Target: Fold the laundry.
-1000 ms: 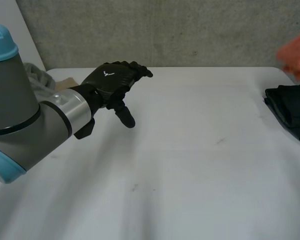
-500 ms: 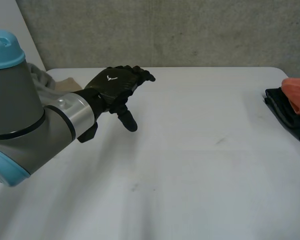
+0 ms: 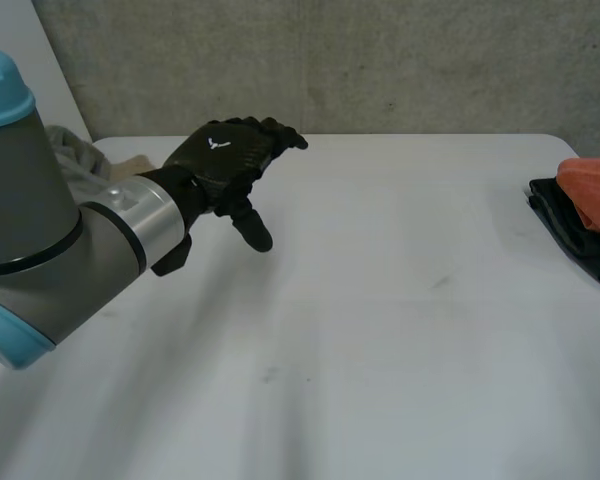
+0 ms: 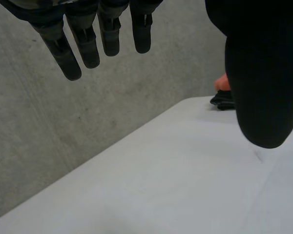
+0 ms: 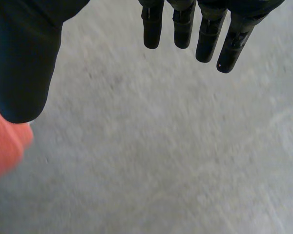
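Note:
A folded dark garment [image 3: 580, 235] lies at the table's right edge, and an orange cloth [image 3: 592, 192] rests on top of it. My left hand [image 3: 225, 160] hovers over the back left of the white table [image 3: 380, 330], open and holding nothing. In the left wrist view its fingers [image 4: 88, 44] are straight, and the dark garment [image 4: 223, 101] with the orange cloth [image 4: 223, 83] lies far beyond the thumb. My right hand [image 5: 205, 34] is open with straight fingers, and the orange cloth [image 5: 5, 146] sits just beside its thumb.
A grey cloth heap [image 3: 80, 160] and a tan piece [image 3: 130, 165] lie behind my left arm at the table's back left corner. A concrete wall [image 3: 380, 60] runs along the table's far edge.
The orange cloth has come down from above the table's right edge onto the dark garment. My left hand has barely shifted.

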### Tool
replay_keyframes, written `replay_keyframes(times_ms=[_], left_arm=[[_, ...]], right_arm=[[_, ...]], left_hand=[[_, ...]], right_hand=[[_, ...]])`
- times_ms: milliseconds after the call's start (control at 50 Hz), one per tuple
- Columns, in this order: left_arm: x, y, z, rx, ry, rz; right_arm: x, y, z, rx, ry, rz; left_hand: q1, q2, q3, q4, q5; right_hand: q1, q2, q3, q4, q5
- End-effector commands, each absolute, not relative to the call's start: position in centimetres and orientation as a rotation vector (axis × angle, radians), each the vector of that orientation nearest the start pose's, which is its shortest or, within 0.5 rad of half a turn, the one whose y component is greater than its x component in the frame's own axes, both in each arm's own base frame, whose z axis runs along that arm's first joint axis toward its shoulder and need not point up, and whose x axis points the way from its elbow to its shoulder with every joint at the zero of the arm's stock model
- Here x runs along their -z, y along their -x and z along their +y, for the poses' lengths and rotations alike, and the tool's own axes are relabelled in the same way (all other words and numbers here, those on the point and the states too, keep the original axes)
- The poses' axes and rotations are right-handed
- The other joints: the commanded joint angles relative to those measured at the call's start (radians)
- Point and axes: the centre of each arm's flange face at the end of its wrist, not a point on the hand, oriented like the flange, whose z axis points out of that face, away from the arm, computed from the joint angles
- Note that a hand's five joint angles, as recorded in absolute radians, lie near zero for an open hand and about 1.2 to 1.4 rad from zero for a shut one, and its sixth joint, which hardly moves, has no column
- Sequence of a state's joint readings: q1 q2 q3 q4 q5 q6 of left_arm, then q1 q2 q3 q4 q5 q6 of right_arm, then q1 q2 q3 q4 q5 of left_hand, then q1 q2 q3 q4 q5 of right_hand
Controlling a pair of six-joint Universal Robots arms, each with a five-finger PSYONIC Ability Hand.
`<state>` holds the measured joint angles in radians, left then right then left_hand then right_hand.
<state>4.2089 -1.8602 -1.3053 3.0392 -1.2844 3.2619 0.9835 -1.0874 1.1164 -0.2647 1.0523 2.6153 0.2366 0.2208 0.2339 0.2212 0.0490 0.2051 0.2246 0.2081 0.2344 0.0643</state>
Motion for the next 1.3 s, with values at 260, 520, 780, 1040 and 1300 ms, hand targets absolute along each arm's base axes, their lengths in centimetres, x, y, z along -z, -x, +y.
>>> replay_keyframes(times_ms=[260, 520, 780, 1040, 1300], left_arm=[[-28.2, 22.1, -34.4, 2.281, -0.778, 2.039], [-17.8, 14.1, -43.7, 1.849, -0.915, 2.009], [-11.9, 13.7, -46.7, 1.838, -0.981, 2.081], [-20.0, 22.1, -41.1, 2.073, -0.976, 1.939], [-21.3, 35.0, -19.6, 2.324, -1.182, 2.755]], right_arm=[[-23.1, -26.5, -27.3, -2.355, -1.305, -2.077], [-19.3, -26.7, -25.5, -2.287, -1.295, -2.145], [-18.3, -26.6, -25.8, -2.249, -1.296, -2.184], [-18.8, -26.7, -26.2, -2.266, -1.287, -2.153], [-21.4, -24.2, -29.8, -2.267, -0.98, -2.067]], left_hand=[[-0.041, -0.025, -0.038, -0.025, -0.028], [-0.032, -0.016, -0.029, -0.017, -0.019], [0.873, 0.889, 0.875, 0.888, 0.886], [1.16, 1.176, 1.162, 1.175, 1.173], [0.48, 0.496, 0.483, 0.495, 0.493]], right_hand=[[-0.031, -0.05, -0.034, -0.06, -0.064], [-0.031, -0.05, -0.034, -0.06, -0.064], [-0.031, -0.05, -0.034, -0.06, -0.064], [-0.031, -0.05, -0.034, -0.06, -0.064], [-0.031, -0.05, -0.034, -0.06, -0.064]])
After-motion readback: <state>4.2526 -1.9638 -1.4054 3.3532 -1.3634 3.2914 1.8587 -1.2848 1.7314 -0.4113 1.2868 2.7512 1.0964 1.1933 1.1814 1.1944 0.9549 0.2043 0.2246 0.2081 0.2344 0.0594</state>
